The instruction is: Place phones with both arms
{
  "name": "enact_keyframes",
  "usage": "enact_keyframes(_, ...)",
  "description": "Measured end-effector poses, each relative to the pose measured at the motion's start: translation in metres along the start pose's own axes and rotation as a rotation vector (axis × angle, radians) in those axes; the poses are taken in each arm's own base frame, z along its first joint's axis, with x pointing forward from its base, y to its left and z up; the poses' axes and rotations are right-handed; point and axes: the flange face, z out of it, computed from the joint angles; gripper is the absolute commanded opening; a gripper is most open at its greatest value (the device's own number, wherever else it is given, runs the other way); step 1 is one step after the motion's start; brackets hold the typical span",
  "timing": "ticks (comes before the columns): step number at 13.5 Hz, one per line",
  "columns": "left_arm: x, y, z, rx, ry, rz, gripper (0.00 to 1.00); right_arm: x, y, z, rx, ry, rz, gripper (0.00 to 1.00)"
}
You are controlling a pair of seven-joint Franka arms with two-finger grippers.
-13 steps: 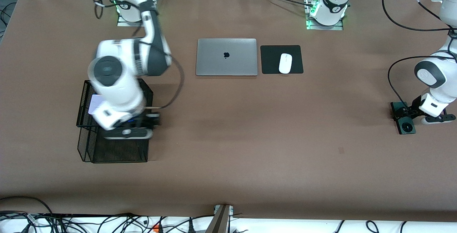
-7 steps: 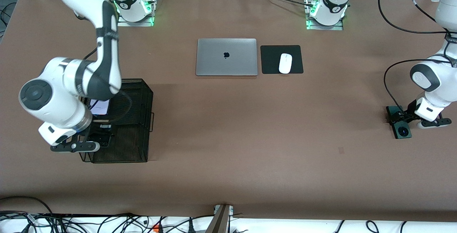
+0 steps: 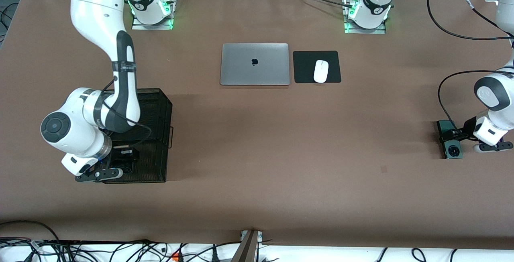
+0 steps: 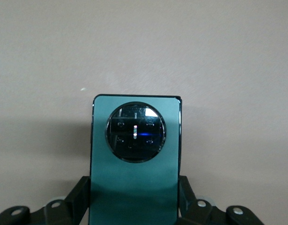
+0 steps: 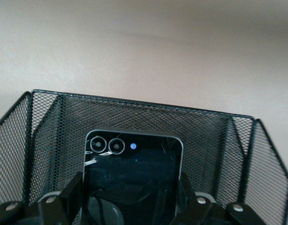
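Two phones: both gripped, we count one per arm.
Left gripper (image 3: 455, 137): fingers (image 4: 78, 199) clenched on the green phone (image 4: 134, 168), low over the bench (image 3: 281, 153) at the left arm's end.
Right gripper (image 3: 122, 158): fingers (image 5: 71, 194) clamped on the black phone (image 5: 132, 180), inside the mesh basket (image 3: 160, 109).
Laptop (image 3: 254, 64): mouse (image 3: 321, 71) at its 3 o'clock in our front view.

Brown table (image 3: 257, 153), cables (image 3: 120, 250) along its near edge, even light.
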Motion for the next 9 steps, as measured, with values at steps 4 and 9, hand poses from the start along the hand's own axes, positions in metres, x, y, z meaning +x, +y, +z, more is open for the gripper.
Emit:
enact_keyframes(4,0.025,0.076,-0.003,-0.012,-0.020,-0.058,0.00,-0.006,0.005,0.014,0.028,-0.040,0.001,0.45)
enact_keyframes(9,0.030,0.267,0.011,-0.030,-0.044,-0.005,0.00,-0.015,0.007,0.031,0.028,-0.076,0.008,0.99)
